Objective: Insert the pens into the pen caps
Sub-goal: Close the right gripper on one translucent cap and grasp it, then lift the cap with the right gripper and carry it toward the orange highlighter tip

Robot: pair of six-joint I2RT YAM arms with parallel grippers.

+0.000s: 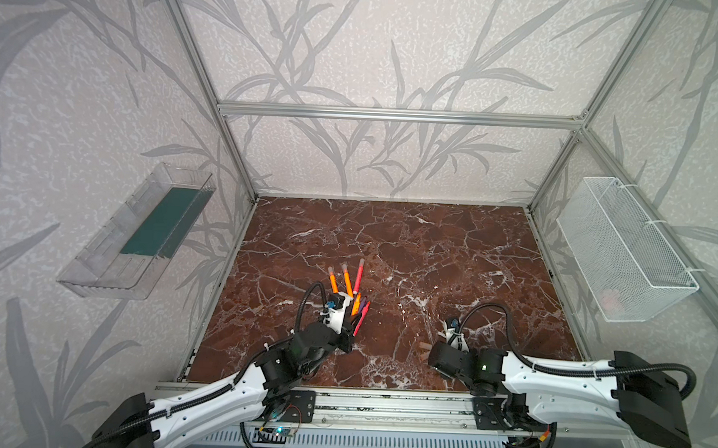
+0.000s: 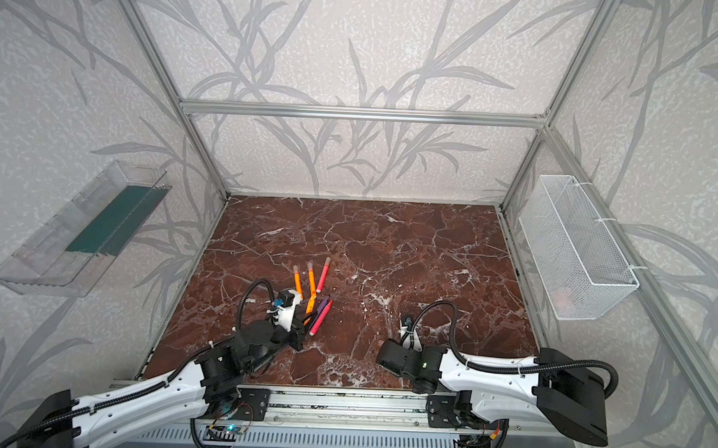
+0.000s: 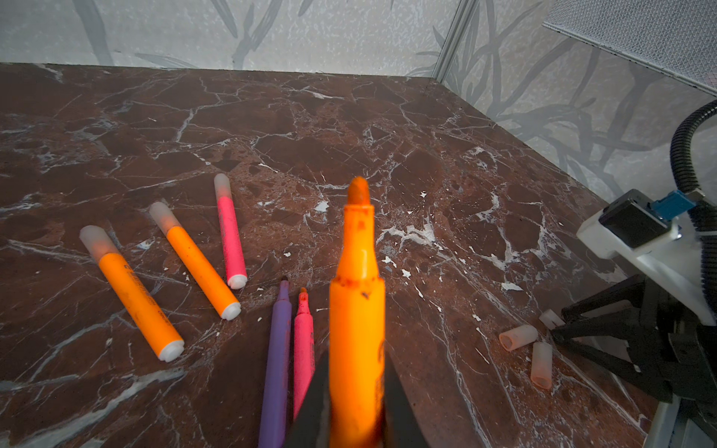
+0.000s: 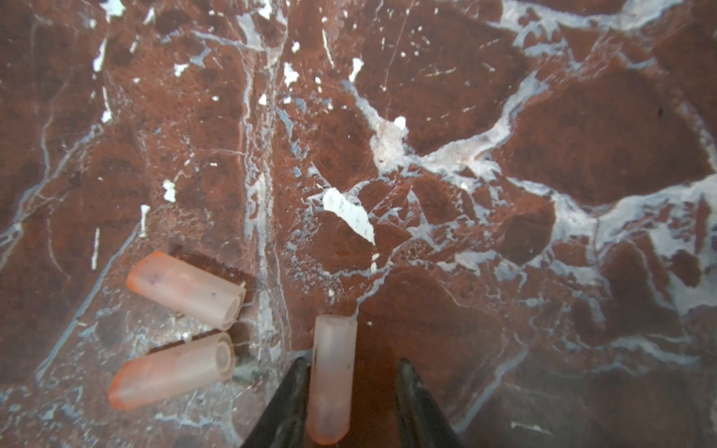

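Firmly, the left gripper (image 3: 355,362) clamps an uncapped orange pen (image 3: 357,302), its tip pointing out over the brown marble table (image 3: 388,116). Just beside it, an uncapped purple pen (image 3: 277,357) and pink pen (image 3: 303,341) lie side by side. Three capped pens (image 3: 196,260) lie near them. The right gripper (image 4: 352,362) sits low with its jaws narrowly parted around a pen cap (image 4: 333,372) lying on the table. One finger touches the cap and the other stands apart. Two more caps (image 4: 186,289) lie just beside.

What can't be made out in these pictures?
- Right gripper: hidden beneath its own wrist in both top views.
- Held orange pen: rear end cut off by the left wrist view's edge.
- Mesh basket: something pinkish inside, blurred by mesh, in a top view.
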